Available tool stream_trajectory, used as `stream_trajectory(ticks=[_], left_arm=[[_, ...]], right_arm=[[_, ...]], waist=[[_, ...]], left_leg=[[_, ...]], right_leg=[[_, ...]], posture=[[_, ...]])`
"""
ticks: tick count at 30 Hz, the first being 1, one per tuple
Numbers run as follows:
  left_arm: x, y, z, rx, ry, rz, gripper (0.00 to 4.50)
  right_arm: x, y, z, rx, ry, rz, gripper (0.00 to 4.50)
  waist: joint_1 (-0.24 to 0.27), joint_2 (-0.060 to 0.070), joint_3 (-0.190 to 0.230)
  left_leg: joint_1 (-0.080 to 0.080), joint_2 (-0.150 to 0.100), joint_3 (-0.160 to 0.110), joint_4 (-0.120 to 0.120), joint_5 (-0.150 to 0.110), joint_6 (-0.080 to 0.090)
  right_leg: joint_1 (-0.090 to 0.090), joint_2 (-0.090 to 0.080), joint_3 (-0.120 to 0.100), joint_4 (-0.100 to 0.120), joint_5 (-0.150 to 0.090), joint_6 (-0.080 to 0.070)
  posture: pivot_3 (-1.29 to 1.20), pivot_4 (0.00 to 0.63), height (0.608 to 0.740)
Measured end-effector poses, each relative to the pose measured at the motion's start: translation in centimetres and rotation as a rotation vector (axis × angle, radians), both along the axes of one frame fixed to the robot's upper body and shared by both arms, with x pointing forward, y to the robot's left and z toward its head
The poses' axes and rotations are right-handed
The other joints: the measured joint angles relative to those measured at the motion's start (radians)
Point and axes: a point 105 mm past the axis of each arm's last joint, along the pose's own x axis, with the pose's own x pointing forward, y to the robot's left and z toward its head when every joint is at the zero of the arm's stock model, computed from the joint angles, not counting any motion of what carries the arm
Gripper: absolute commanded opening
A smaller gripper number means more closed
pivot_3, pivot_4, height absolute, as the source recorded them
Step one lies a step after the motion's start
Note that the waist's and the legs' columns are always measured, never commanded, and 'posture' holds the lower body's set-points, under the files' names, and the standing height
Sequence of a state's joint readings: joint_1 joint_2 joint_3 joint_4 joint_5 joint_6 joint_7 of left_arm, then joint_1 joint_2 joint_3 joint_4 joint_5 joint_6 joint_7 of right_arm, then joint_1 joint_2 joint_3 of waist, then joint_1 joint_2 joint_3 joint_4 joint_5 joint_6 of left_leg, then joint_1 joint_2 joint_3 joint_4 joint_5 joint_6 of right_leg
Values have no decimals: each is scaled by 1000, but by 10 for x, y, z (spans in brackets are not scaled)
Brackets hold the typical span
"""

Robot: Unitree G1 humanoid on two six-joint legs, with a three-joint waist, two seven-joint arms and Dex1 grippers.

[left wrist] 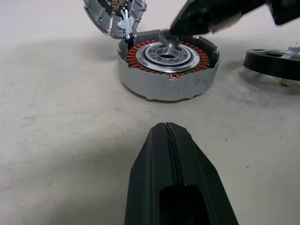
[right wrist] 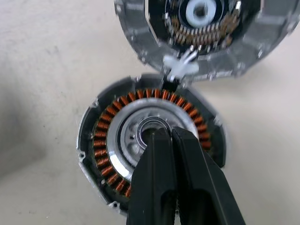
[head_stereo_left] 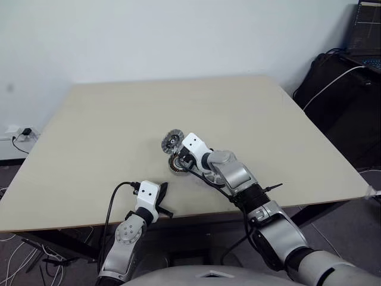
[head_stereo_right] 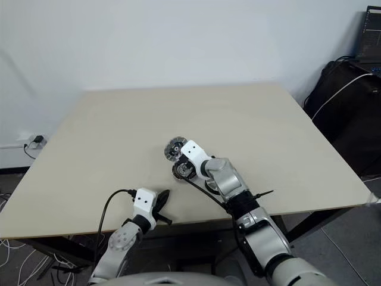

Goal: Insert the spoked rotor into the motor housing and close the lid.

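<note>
The right gripper (right wrist: 172,136), its fingers pressed together on a small thin metal ring, hung over the motor housing (right wrist: 152,152)'s pale centre near mid-table. The open lid (right wrist: 197,37) leaned at the housing's twelve o'clock. The spoked rotor (left wrist: 276,63) lay just beside the housing, so it probably needed picking up and seating level before the lid was closed; the left gripper (left wrist: 168,133) rested narrow at the near edge.

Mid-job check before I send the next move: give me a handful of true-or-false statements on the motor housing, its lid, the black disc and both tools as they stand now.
1. The round grey motor housing with copper windings stands open. True.
2. The silver-grey lid lies flat on top of the housing. False: it stands tilted up at the housing's edge, its inside showing.
3. The right tool is shut, its tip over the housing's pale metal centre. True.
4. The left tool grips the housing wall. False: it is shut, apart from it.
5. The flat black disc sits inside the housing. False: it lies beside it on the beige table.
</note>
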State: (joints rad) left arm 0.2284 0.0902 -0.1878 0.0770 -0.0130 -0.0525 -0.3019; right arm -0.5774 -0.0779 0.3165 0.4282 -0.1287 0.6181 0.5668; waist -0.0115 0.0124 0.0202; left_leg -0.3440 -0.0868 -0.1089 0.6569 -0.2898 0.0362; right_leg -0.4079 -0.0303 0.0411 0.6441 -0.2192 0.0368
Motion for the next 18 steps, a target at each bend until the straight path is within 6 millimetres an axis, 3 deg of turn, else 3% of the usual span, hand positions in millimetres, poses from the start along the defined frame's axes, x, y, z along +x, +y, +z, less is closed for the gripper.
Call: stream_trajectory(ticks=[18], left_arm=[[0, 0, 0, 1, 2, -1, 0]], right_arm=[[0, 4, -6, 60, 56, -49, 25]], waist=[[-1, 0, 0]], left_leg=[[0, 0, 0, 0, 0, 0]], right_leg=[[0, 0, 0, 0, 0, 0]], posture=[[0, 0, 740]])
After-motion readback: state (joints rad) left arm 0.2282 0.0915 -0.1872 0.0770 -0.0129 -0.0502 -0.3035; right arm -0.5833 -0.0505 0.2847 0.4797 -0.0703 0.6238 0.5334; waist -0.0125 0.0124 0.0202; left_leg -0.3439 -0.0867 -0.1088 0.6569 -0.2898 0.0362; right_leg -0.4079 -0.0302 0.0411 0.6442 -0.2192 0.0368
